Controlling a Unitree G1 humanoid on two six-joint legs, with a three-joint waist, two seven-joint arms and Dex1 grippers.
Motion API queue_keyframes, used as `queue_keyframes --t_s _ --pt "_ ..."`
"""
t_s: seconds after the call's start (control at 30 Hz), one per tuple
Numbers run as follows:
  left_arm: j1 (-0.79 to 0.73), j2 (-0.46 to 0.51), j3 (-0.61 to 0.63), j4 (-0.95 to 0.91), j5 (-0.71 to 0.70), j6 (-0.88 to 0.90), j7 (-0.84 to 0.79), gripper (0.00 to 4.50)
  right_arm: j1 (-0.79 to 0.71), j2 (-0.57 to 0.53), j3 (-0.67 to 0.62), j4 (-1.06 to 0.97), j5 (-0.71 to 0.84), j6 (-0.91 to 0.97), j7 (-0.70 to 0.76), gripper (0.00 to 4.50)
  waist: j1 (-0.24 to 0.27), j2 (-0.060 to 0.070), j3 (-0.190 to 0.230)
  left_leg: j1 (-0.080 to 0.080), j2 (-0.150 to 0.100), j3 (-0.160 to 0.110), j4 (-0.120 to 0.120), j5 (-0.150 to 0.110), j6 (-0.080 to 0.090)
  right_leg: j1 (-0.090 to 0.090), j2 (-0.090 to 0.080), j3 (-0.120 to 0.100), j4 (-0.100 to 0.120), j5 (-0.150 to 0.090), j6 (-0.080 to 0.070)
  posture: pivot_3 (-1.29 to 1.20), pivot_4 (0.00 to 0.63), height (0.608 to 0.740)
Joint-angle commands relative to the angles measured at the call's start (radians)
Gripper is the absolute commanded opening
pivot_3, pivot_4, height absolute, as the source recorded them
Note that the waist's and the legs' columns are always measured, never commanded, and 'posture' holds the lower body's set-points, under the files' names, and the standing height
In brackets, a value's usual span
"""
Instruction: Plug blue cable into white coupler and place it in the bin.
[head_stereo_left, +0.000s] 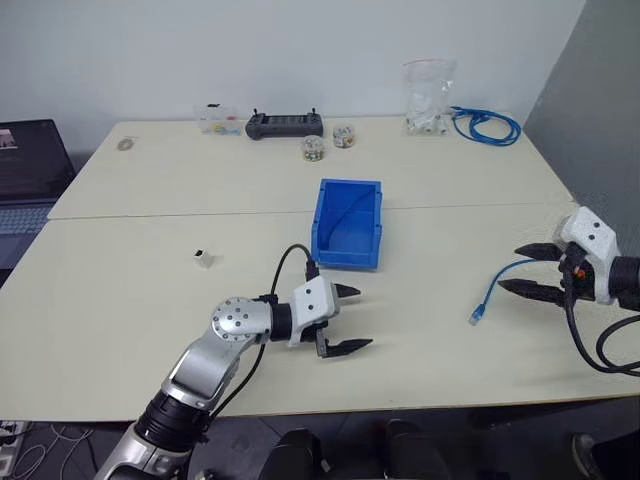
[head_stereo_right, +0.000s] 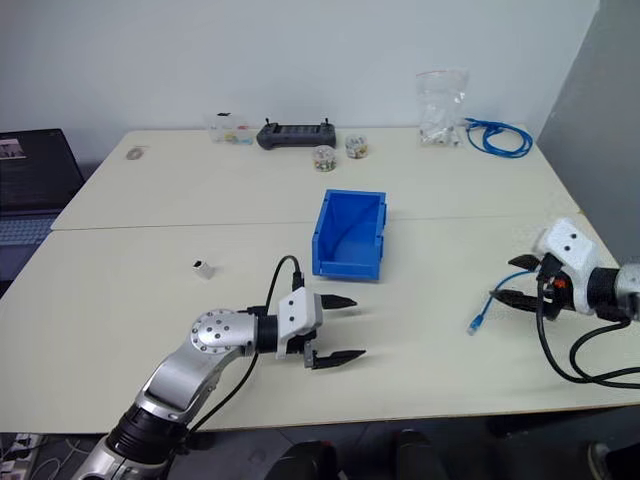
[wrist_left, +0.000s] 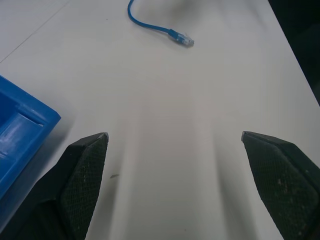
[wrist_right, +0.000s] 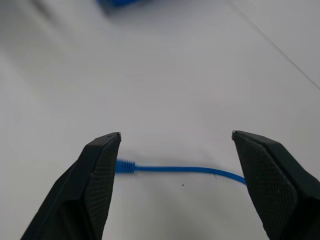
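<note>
Cable (head_stereo_left: 497, 284) lies right of the bin (head_stereo_left: 348, 222), light and floppy, so I'd pinch it just behind the plug. Right gripper (head_stereo_left: 530, 270) straddles it, spread and empty; left gripper (head_stereo_left: 347, 320) gapes empty. Coupler (head_stereo_left: 204, 259), probably slippery, sits left of the bin.

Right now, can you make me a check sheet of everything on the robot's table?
Surface: pale table, two tops joined by a seam.
Job's things: blue cable loose on the robot's right; white coupler alone on its left; bin in the middle, nothing seen inside.
Clutter: controller, two small jars, small clear box, clear bag along the far edge.
Grippers: left gripper open, holding nothing; right gripper open, astride the blue cable.
Cables: coiled blue bundle at the far right corner.
Surroundings: laptop at the left; white wall behind.
</note>
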Motion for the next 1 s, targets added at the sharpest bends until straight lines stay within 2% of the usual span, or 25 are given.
queue_keyframes --t_s 0.03,0.23,0.5,0.6,0.87,1.0 --pt "-0.009 -0.012 -0.005 -0.017 -0.003 -0.013 0.006 4.5 -0.131 0.002 0.132 0.154 -0.14 -0.247 0.125 3.77 0.0 0.0 0.0 0.0 0.0 0.0 0.0 0.0 0.0 0.0 0.0 0.0 0.0 0.0 0.0 0.0 0.15 0.74" --pt "-0.01 -0.019 -0.014 -0.033 -0.001 -0.006 0.007 4.5 -0.405 0.118 0.331 0.468 -0.358 -0.508 0.185 3.77 0.0 -0.002 0.002 0.001 0.0 0.003 0.0 0.0 0.0 -0.001 -0.001 0.002 0.0 0.004 -0.005 0.0 0.15 0.74" --pt "-0.016 -0.021 -0.022 -0.034 0.006 -0.012 0.006 4.5 -0.577 0.198 0.466 0.724 -0.502 -0.699 0.276 3.77 0.007 -0.002 0.003 -0.001 -0.001 0.001 0.0 0.001 -0.001 -0.002 -0.002 0.002 0.0 0.004 -0.007 0.0 0.15 0.74" --pt "-0.015 -0.018 -0.021 -0.036 0.008 -0.014 0.008 4.5 -0.606 0.219 0.487 0.762 -0.521 -0.731 0.306 3.35 0.006 -0.002 0.003 -0.001 -0.002 0.002 0.0 0.002 -0.004 -0.002 -0.003 0.002 -0.001 0.004 -0.007 0.0 0.15 0.74" --pt "0.006 -0.004 -0.005 -0.042 0.011 -0.012 0.021 4.5 -0.613 0.244 0.49 0.776 -0.514 -0.783 0.342 1.43 0.004 -0.002 0.002 0.0 -0.001 0.002 0.001 0.001 -0.002 -0.002 -0.003 0.002 0.0 0.004 -0.007 0.0 0.15 0.74" --pt "0.043 0.039 0.028 -0.048 0.004 -0.015 0.02 4.5 -0.587 0.237 0.472 0.736 -0.475 -0.788 0.359 0.44 0.002 -0.002 0.002 0.0 -0.001 0.001 0.001 0.0 -0.001 -0.002 -0.002 0.002 0.001 0.005 -0.007 0.0 0.15 0.74"
